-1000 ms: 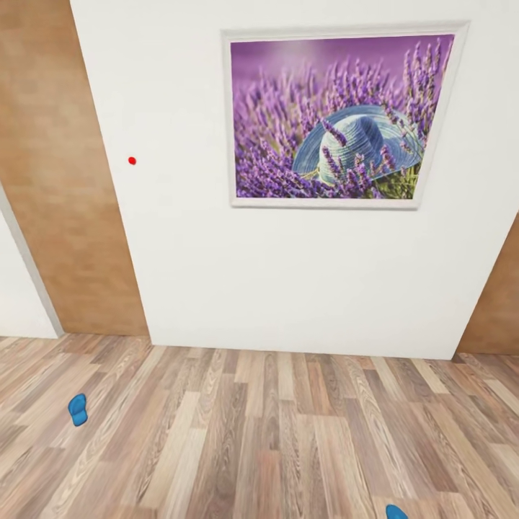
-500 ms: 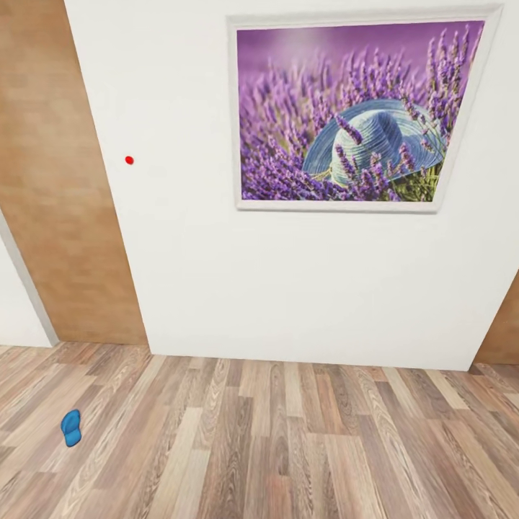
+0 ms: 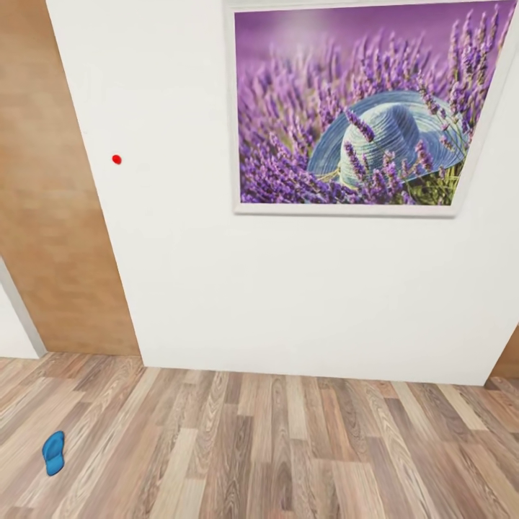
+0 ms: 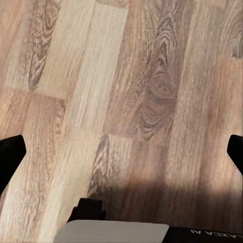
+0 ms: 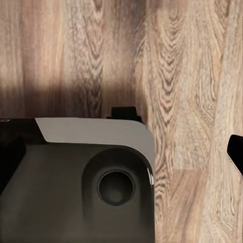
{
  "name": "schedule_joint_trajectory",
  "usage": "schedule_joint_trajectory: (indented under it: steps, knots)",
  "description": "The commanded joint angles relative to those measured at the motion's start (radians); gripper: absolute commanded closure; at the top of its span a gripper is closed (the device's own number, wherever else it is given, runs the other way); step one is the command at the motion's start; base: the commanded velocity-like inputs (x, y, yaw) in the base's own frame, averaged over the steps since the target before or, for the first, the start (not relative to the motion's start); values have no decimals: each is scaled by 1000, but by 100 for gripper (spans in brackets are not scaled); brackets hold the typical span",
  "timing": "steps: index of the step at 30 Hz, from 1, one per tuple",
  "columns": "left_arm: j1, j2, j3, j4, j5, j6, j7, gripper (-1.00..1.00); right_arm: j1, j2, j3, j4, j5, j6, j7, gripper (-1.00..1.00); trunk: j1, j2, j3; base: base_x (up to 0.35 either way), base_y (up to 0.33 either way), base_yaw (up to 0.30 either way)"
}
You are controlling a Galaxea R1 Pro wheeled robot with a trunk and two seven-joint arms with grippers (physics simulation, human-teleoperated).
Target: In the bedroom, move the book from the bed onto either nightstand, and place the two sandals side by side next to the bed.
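Note:
One bright blue sandal (image 3: 53, 453) lies flat on the wood-plank floor at the lower left of the head view, a short way out from the brown door. The book, the bed and the nightstand are out of view. In the left wrist view my left gripper (image 4: 121, 152) hangs open over bare floor planks, its black fingertips (image 4: 10, 158) at the two sides of the picture. In the right wrist view my right gripper (image 5: 121, 154) is also spread, with one fingertip (image 5: 236, 152) showing over the floor beside my grey and black base (image 5: 76, 177).
A white wall (image 3: 288, 303) stands straight ahead with a framed lavender-and-hat picture (image 3: 360, 108) and a small red dot (image 3: 117, 159). A brown wooden door (image 3: 50, 216) is at the left. Wood-plank floor (image 3: 288, 447) runs between me and the wall.
The camera has moved closer to the wall, so the picture looks larger. The sandal has slid down and left in view, and a second blue sandal at the bottom right has left the picture.

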Motion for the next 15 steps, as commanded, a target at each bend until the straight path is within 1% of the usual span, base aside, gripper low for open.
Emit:
schedule_joint_trajectory:
  steps: [1, 15]
  knots:
    - [0, -1, 1, -1, 9, -1, 0, -100, -1, 0, -2, 0, -1, -1, 1, -100, 1, 0, -1, 333, 0, 0]
    - [0, -1, 1, -1, 9, -2, 0, -100, -1, 0, -2, 0, -1, -1, 0, -100, 1, 0, -1, 333, 0, 0]
